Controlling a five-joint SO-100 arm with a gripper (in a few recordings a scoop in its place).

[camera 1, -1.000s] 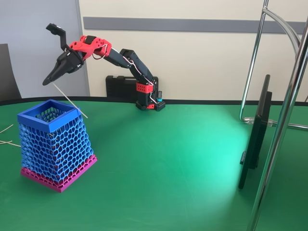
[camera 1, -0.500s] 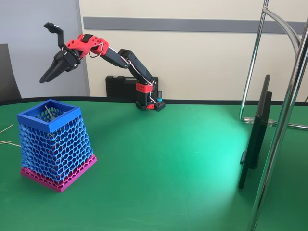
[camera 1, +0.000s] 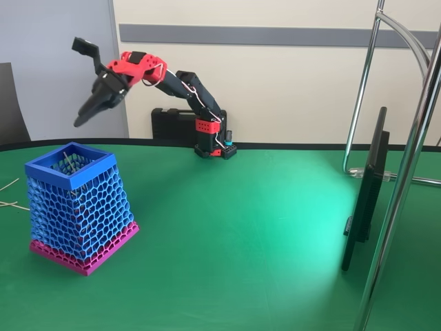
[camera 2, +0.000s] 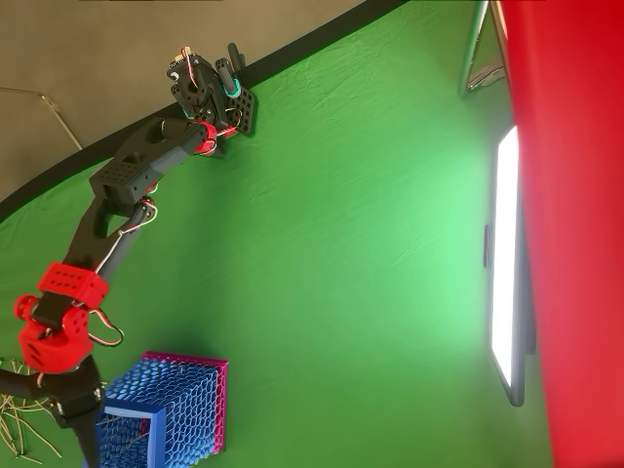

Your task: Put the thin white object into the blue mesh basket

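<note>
1. Arm: red and black, raised off the green worktop [camera 1: 241,227]. Base stands at the far edge of the worktop in the fixed view, in front of a black case [camera 1: 172,125] by the wall.
2. Tool [camera 1: 84,117]: hangs in the air above and slightly behind the basket [camera 1: 77,207], tip pointing down-left in the fixed view. The dark fingers lie close together at the tip and nothing shows between them; one black lever sticks up behind the wrist. In the wrist view the tool [camera 2: 86,441] sits just left of the basket's rim, partly cut by the picture edge.
3. Basket: blue honeycomb mesh, solid square rim, pink base band. Stands upright on the worktop at the left of the fixed view.
4. White strand [camera 1: 67,160]: a thin pale line shows inside the basket's opening, leaning against the inner wall near the far rim. Loop end cannot be made out.
5. Loose pale strands [camera 1: 8,194] lie on the worktop left of the basket, apart from it.
6. A monitor [camera 1: 365,189] on a metal stand is at the right.
</note>
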